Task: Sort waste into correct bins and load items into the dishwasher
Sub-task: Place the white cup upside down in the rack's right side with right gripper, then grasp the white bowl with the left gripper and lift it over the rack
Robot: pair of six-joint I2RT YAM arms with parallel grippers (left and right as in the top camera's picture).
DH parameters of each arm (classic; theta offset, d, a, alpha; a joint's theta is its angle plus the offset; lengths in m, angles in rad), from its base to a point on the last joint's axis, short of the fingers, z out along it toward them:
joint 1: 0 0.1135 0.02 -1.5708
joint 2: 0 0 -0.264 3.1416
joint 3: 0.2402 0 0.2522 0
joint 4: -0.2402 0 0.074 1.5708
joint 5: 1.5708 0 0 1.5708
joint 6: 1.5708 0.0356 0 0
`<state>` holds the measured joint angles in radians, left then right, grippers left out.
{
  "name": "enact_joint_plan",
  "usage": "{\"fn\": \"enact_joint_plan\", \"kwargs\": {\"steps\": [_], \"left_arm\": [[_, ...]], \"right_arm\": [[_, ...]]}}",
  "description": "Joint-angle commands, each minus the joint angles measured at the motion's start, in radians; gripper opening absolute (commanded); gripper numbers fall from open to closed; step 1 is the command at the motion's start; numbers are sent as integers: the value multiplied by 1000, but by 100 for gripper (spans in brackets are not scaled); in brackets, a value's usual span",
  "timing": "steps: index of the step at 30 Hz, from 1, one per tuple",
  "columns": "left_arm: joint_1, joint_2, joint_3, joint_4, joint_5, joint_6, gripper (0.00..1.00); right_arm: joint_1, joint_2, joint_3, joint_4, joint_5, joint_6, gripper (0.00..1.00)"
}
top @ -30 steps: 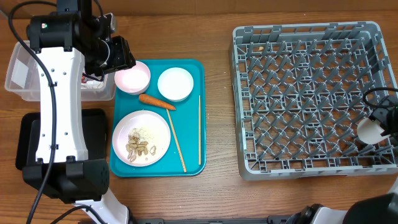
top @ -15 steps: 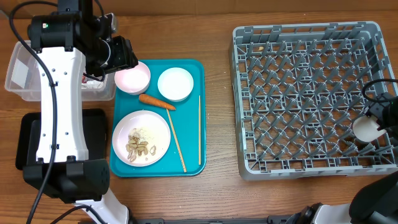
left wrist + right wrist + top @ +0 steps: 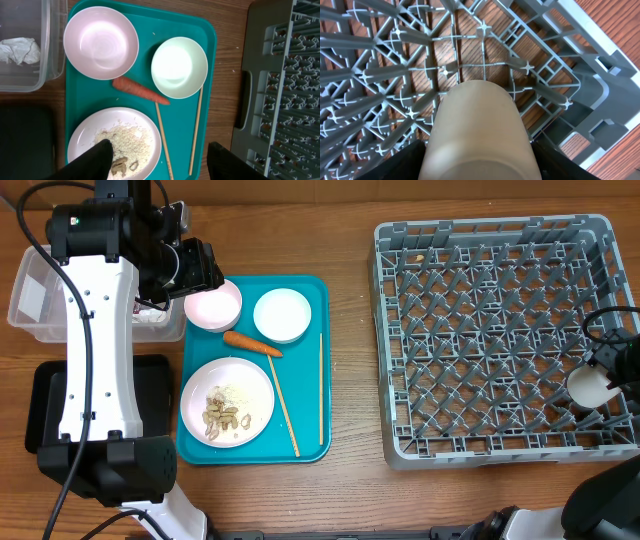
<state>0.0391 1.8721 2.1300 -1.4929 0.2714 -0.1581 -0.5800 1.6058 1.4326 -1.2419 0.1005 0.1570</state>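
Small cup (image 3: 480, 130): located inside the dish rack (image 3: 480, 227), by its right wall, toward the corner nearest the robot; long axis runs parallel to the fingers of the right gripper (image 3: 481, 159), with the far end pointing down at the rack's grid floor; whether that end is mouth or base cannot be made out, and the near end is cut off by the lower frame edge. The cup sits between the two dark fingers, one close along each side; contact or clearance cannot be resolved, so it cannot be told whether the cup is gripped; in the overhead view most of the right arm is out of frame. Carrot (image 3: 140, 91): lies flat on the teal tray (image 3: 150, 25); long axis diagonal, thick end toward the bowl (image 3: 100, 42) beside the clear tub (image 3: 45, 45), tip at the rim of the second bowl (image 3: 179, 67). Left gripper (image 3: 161, 150): fingers spread wide, empty, above the bowl beside the clear tub; the carrot lies ahead of the fingertips, not between them; the plate's lower part is cut off.
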Motion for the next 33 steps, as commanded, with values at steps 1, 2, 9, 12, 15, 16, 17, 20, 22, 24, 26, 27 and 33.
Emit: {"fn": "enact_joint_plan", "kwargs": {"steps": [1, 2, 9, 12, 15, 16, 17, 20, 22, 24, 26, 27, 33], "left_arm": [[-10, -9, 15, 0, -13, -6, 63], [-10, -9, 15, 0, -13, -6, 63], [-10, -9, 15, 0, -13, -3, 63], [-10, -9, 15, 0, -13, -3, 63], [-10, -9, 15, -4, -13, -3, 64], [-10, -9, 15, -6, -13, -3, 65], [-10, -9, 15, -6, -13, -3, 66], [-12, -9, 15, -6, -13, -3, 68], [-25, -8, 11, 4, -13, 2, 70], [-68, 9, -4, 42, -19, 5, 75], [-103, 28, -15, 69, -20, 5, 75], [-124, 40, -18, 80, -21, 5, 74], [-305, 223, -19, 145, -196, 16, 73]], "right_arm": [[0, 1, 21, 6, 16, 5, 73], [0, 1, 21, 6, 20, 5, 75], [0, 1, 21, 6, 30, 5, 80], [0, 1, 21, 3, 18, 6, 81], [0, 1, 21, -2, -46, 4, 88], [0, 1, 21, -4, -71, 4, 88], [0, 1, 21, -9, -101, 2, 88], [0, -10, 35, -35, -175, -5, 88], [19, -37, 80, -64, -353, -79, 87], [109, -115, 142, -85, -519, -187, 86], [178, -161, 144, -70, -520, -192, 87], [224, -185, 144, -62, -521, -211, 88], [431, -210, 140, -60, -501, -213, 89]]}}
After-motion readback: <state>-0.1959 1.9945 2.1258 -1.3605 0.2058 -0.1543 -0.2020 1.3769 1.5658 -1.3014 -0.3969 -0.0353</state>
